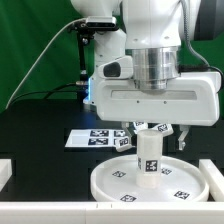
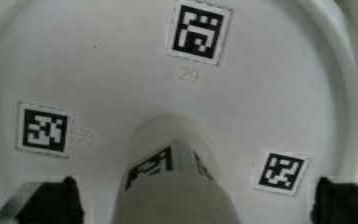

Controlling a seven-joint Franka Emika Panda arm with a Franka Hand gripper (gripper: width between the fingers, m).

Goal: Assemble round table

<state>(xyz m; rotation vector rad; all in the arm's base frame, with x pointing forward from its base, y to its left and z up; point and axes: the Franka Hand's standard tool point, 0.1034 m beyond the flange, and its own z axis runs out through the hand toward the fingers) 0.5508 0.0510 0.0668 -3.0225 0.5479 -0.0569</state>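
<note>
The short thick leg [image 1: 148, 158] is standing upright near the middle of the round rimmed disc [image 1: 100, 186], which is lying on the black tabletop [image 1: 40, 130]. The fingers [image 2: 51, 203] are hanging wide apart on either side of the leg's upper part. The wrist view is showing a gap on both sides, so they are gripping nothing. The marker board [image 1: 98, 138] is lying just behind the disc. A white block [image 1: 5, 172] is sitting at the exterior view's left edge, apart from the disc.
</note>
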